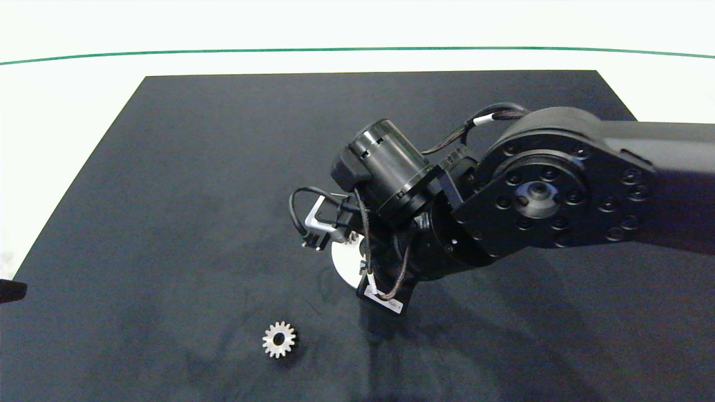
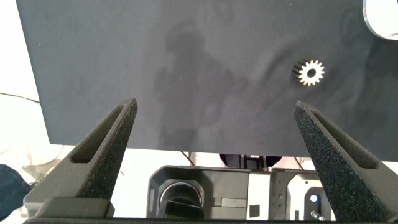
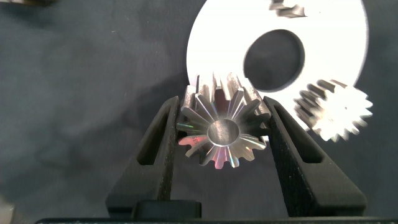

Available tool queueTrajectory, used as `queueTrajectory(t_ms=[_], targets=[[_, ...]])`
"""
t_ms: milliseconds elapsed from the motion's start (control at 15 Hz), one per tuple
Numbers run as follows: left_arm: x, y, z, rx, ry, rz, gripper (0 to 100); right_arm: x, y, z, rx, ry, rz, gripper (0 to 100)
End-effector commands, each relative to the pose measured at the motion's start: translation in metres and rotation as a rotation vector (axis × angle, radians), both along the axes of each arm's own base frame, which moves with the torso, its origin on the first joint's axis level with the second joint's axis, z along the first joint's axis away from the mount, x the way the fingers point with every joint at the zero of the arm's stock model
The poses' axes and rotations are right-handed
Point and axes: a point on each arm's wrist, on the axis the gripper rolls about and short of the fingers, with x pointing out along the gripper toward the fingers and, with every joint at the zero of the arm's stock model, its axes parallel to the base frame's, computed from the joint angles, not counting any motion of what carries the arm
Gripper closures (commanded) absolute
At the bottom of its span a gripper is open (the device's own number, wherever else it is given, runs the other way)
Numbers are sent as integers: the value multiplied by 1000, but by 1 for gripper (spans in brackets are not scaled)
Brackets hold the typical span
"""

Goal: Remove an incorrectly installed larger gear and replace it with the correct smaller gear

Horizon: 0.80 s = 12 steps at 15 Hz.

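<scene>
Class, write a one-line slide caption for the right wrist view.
Right gripper shut on the larger gear, beside a white disc carrying a small gear.

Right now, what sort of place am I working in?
Probably a lab test bench: a white table under a black mat, only gear parts out. The right claw grips the larger gear beside a white disc.

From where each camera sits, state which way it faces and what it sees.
Head view: from above, looking down on the black mat; the right arm enters from the right.
Left wrist view: over the mat's edge, facing across it; left gripper open, empty.
Right wrist view: close above the round white plate; right gripper shut on the larger gear.
Shared: head and left wrist views both show the loose smaller gear.
</scene>
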Motion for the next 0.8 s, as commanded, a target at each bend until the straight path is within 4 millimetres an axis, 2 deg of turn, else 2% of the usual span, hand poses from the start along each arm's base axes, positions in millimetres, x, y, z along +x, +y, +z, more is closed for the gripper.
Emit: queueTrajectory(t_ms=[67, 133, 333, 533, 800], targets=[[0, 0, 0, 1, 5, 2, 0, -21, -23, 25, 53, -16, -32, 99], [-1, 0, 0, 1, 5, 2, 0, -29, -34, 27, 46, -6, -35, 99], [-1, 0, 0, 0, 4, 2, 0, -44, -66, 14, -13, 47, -68, 99], [-1, 0, 0, 1, 5, 0, 0, -36, -94, -11, -31, 84, -172, 99], [-1, 0, 0, 1, 5, 0, 0, -35, -117, -48, -13, 79, -231, 99]])
